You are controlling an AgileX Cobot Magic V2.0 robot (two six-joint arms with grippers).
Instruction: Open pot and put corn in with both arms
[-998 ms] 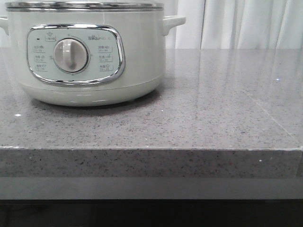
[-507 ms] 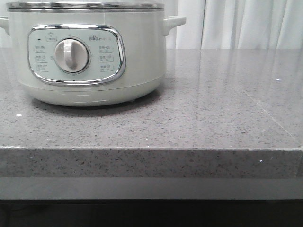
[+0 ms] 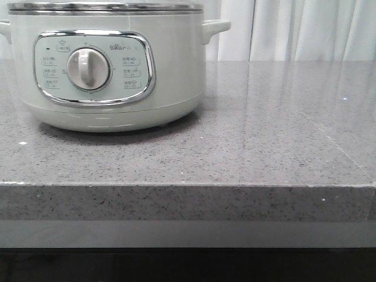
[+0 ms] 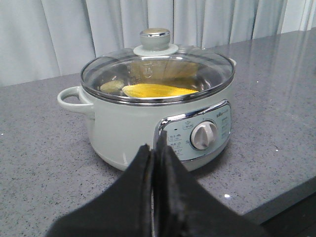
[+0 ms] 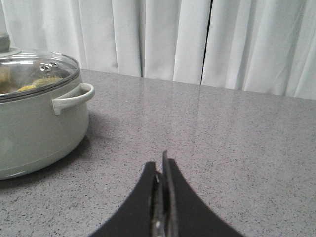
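The pale grey-green pot (image 3: 176, 70) stands at the left of the grey counter, its chrome-framed panel and dial facing me. In the left wrist view the pot (image 4: 123, 128) has its glass lid (image 4: 155, 69) on, knob on top. The yellow corn (image 4: 158, 90) lies inside, seen through the glass. My left gripper (image 4: 154, 150) is shut and empty, held back from the pot's front. My right gripper (image 5: 161, 165) is shut and empty over bare counter to the right of the pot (image 5: 34, 128). Neither gripper shows in the front view.
The grey speckled counter (image 3: 264, 141) stretches to the right of the pot, with its front edge near me. White curtains (image 5: 197, 39) hang behind the counter. The pot's side handle (image 5: 74, 98) sticks out toward the right gripper's side.
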